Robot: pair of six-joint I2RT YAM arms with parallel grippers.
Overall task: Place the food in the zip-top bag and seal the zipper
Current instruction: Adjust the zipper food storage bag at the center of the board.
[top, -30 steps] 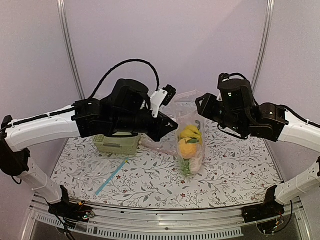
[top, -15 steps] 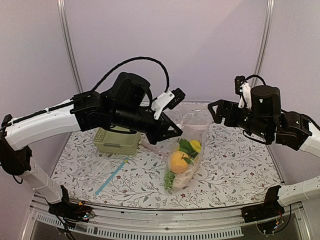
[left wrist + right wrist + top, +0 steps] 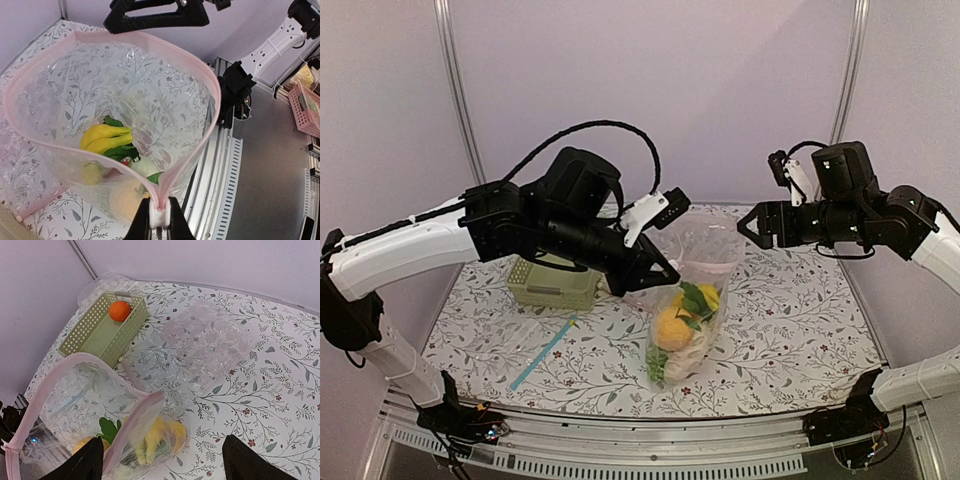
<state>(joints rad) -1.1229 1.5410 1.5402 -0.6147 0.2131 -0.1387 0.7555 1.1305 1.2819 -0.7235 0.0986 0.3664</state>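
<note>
Bright even light, soft shadows, glints on the zip-top bag (image 3: 150, 100), all views sharp

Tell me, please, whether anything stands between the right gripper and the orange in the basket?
The clear zip-top bag does. In the right wrist view the orange lies exposed in the open basket, with low crumpled plastic on the table between; the held-up zip-top bag hangs across that line.

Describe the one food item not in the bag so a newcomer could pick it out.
On the left side of the floral table sits a pale green lattice basket. At one end of it lies a small round orange, alone in the basket. It is the only food in view outside the clear pink-rimmed bag.
</note>
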